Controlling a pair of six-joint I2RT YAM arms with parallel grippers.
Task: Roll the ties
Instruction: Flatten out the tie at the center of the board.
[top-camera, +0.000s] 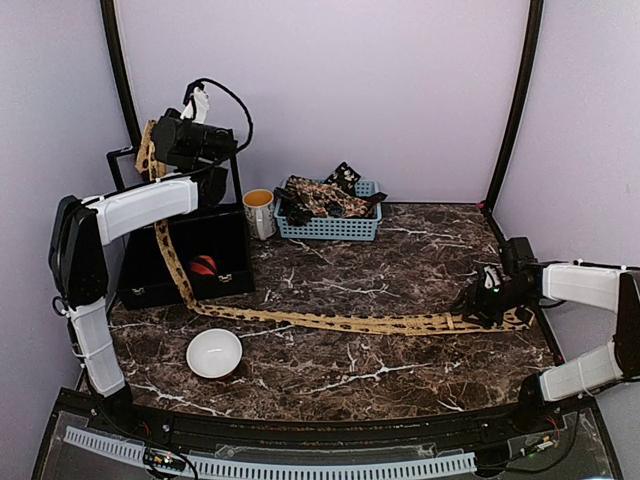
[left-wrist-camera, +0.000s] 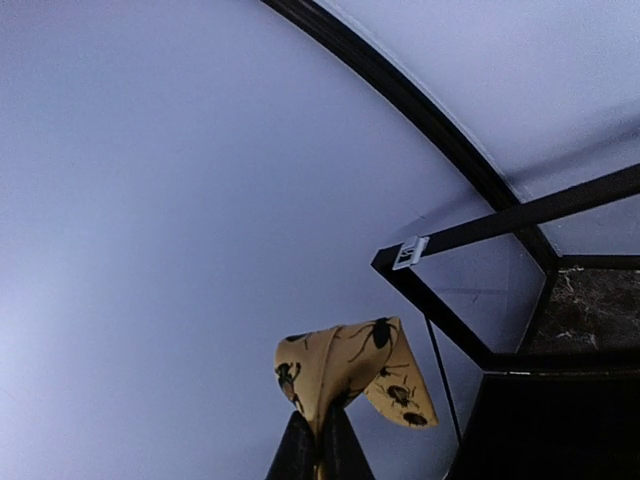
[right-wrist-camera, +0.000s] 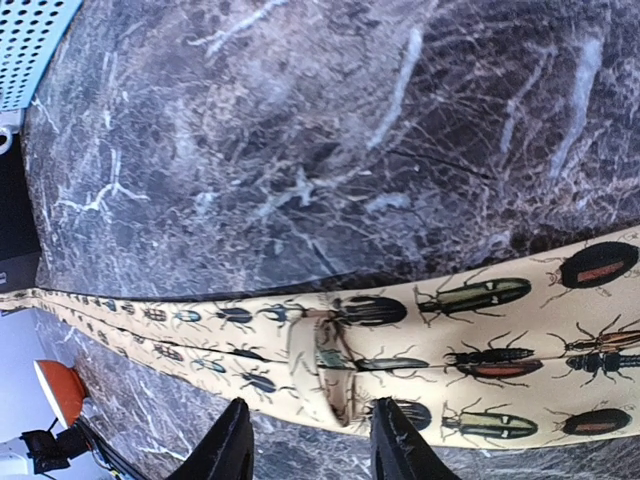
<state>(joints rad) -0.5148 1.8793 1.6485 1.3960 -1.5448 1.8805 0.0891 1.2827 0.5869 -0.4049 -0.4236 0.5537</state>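
Setup step, no roll yet. My left hand (left-wrist-camera: 320, 445) is clamped on the thin end of the mustard tie (top-camera: 350, 322), raised above the black box (top-camera: 185, 265). The tie runs down the worktop (top-camera: 400, 260), far right of the box, and there my right hand (right-wrist-camera: 312, 410) hangs spread over it, gripping nothing. Next I'd pinch the wide end and start curling.

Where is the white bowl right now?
In the top view, the white bowl sits at the front left of the marble table, just on the near side of the beetle-print tie and in front of the black box.
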